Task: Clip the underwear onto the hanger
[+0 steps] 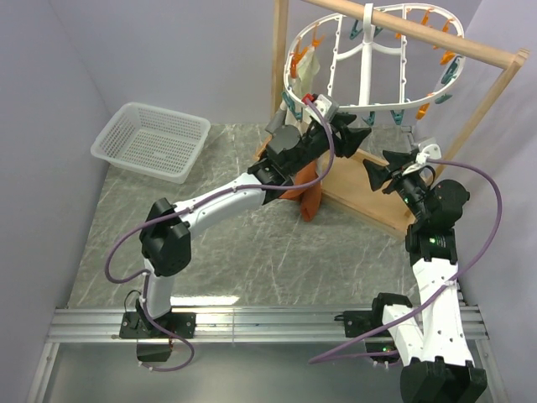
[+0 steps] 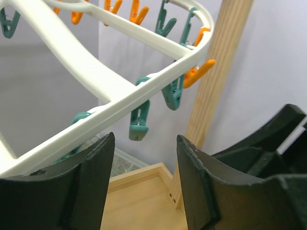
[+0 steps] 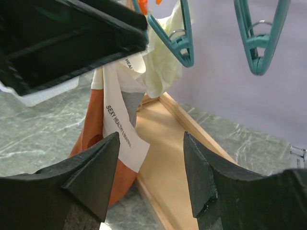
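Observation:
The white oval hanger (image 1: 394, 113) hangs from the wooden rod, ringed with orange and teal clothespins. The rust-orange underwear (image 1: 309, 200) dangles below its left side and reaches down to the table; in the right wrist view its cream waistband (image 3: 122, 129) with printed text shows, while its top is hidden behind my left gripper. My left gripper (image 1: 354, 134) is open just under the hanger rim (image 2: 120, 103). A teal clothespin (image 2: 139, 122) hangs above the gap between its fingers, untouched. My right gripper (image 1: 376, 166) is open and empty, right of the underwear (image 3: 91, 129).
A wooden frame with a rod (image 1: 419, 32) and a flat base (image 1: 369, 197) carries the hanger. A cream cloth (image 1: 306, 71) is clipped at the hanger's left, with a grey cloth (image 3: 129, 103) beside the underwear. A white basket (image 1: 151, 138) sits at the far left.

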Motion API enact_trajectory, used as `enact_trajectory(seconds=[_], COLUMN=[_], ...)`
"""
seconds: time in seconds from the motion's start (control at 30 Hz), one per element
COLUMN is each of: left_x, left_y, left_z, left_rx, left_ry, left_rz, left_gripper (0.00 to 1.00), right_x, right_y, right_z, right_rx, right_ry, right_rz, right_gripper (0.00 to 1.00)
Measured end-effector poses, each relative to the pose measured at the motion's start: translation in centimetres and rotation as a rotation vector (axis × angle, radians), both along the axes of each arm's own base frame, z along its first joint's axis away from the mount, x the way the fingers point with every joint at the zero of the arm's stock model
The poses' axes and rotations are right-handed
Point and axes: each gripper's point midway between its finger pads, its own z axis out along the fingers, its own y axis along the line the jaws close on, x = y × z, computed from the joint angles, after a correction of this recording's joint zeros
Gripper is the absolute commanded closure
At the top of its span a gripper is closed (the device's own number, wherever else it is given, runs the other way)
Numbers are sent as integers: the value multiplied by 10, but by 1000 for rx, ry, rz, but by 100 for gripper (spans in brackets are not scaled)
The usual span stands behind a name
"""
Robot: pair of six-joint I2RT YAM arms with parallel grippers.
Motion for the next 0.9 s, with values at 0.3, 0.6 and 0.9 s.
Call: enact_trajectory(seconds=[0.3,0.6,0.9], left_x=[19,25,32], left_y=[-12,-8,-3], left_z=[-12,-11,-10], left_rx=[2,-5,0], left_ry=[28,24,17], left_rz=[41,55,52], left_gripper=[41,63,74], right_x=[5,10,25], right_y=[0,1,1], right_z=[1,9,5], right_rx=[-13,-20,-16], right_ry=[0,-13,-7], right_rz=[5,22,22], right_gripper=[36,37,37])
